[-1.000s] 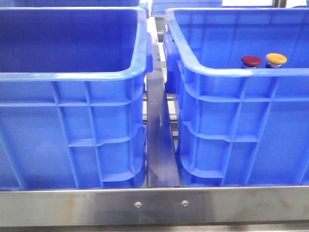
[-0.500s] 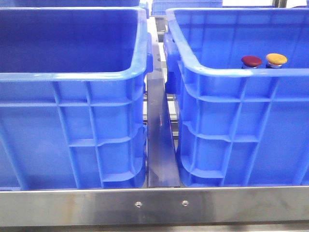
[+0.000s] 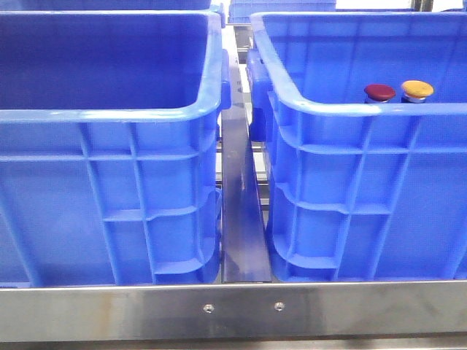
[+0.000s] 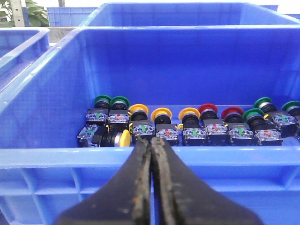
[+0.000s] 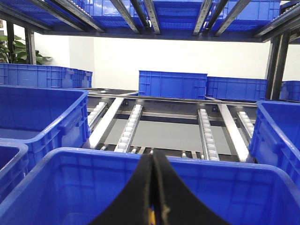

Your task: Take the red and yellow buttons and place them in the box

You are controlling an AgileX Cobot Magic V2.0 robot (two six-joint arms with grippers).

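The left gripper (image 4: 151,154) shows only in its own wrist view: two dark, worn fingers (image 4: 138,187) pressed flat together, nothing between them. The right gripper (image 5: 153,187) likewise has both black fingers (image 5: 140,197) closed against each other, tips meeting.

This looks like a warehouse or factory picking station: many blue plastic crates (image 5: 172,85) stand on metal racks with roller tracks (image 5: 206,135), under steel shelving beams (image 5: 140,14).
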